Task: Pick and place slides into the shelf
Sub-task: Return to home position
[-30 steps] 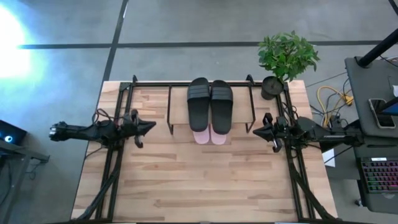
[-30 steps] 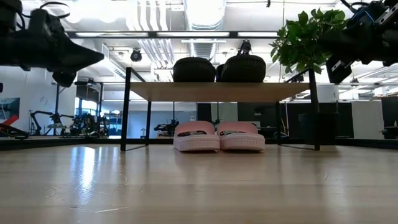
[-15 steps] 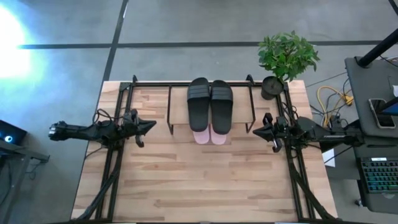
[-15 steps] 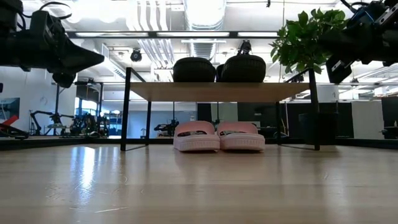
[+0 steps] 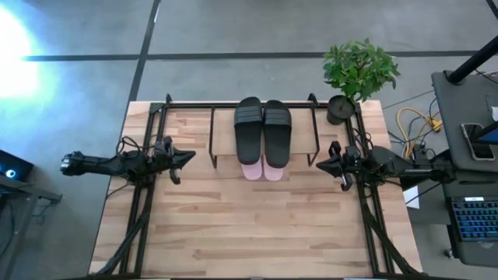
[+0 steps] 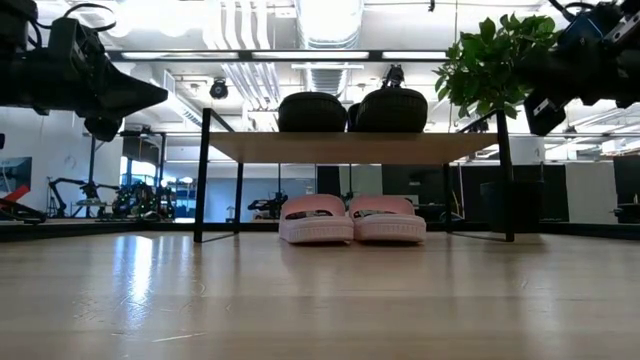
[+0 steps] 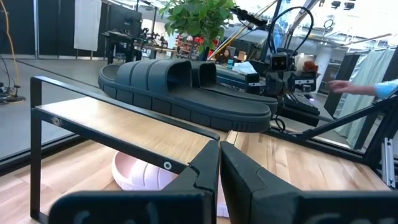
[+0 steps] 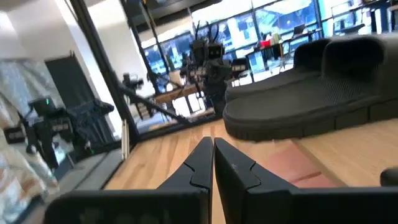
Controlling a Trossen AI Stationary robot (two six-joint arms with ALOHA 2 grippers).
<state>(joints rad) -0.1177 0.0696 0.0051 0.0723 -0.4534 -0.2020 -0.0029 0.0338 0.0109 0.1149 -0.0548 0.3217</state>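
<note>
The black slides lie side by side, soles down, on the shelf's light wood board. The pale pink pair stands on the table under that board, toes poking out toward the near edge. The shelf's thin black frame stands at the table's far middle. My left gripper hovers shut, left of the shelf, above the table. My right gripper hovers shut on the shelf's right side. In the left wrist view the black slides sit on the board with a pink slide below.
A potted plant stands at the table's far right corner beside the shelf. The near half of the wooden table is bare board. A desk with a keyboard sits off the table's right side. A person's hand shows far off.
</note>
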